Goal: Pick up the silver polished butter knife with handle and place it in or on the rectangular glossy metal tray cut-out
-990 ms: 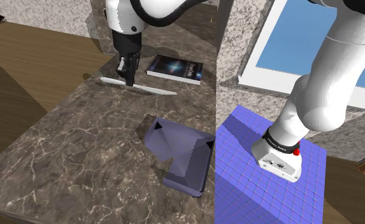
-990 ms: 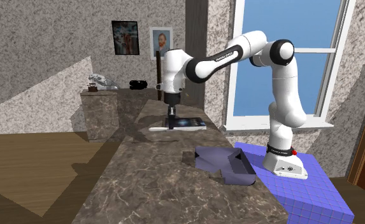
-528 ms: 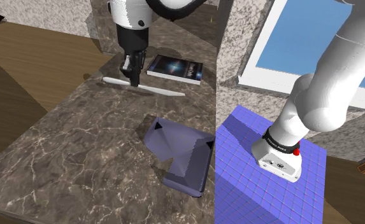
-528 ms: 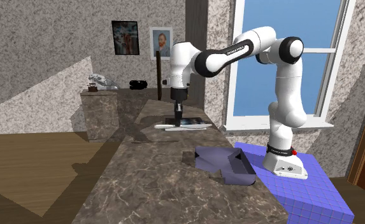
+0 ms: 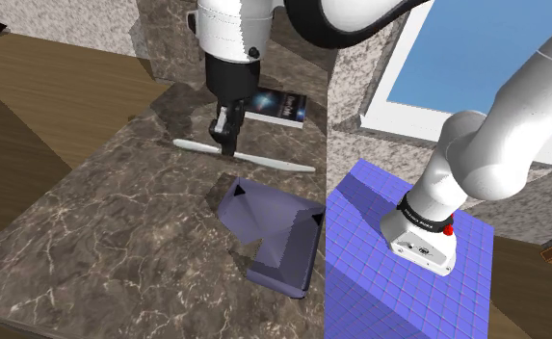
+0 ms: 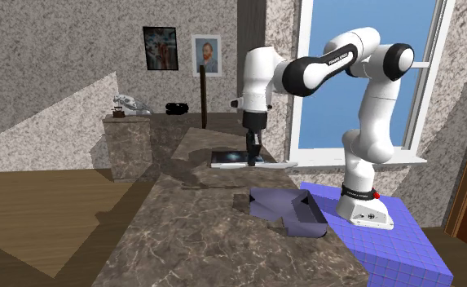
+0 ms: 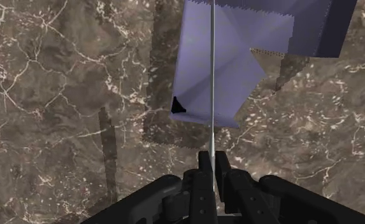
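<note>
Evidently the pick-up is done: the black gripper (image 5: 228, 144) is clamped on the silver butter knife (image 5: 269, 161), which hangs level above the marble counter (image 5: 119, 221), clear of its own shadow. It seems to sit just short of the bluish rectangular tray (image 5: 274, 236), though the wrist view lines the blade over it. Carrying across and releasing remain.

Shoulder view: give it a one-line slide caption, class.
Black gripper holds the butter knife above the veined stone counter, near the purple tray.
</note>
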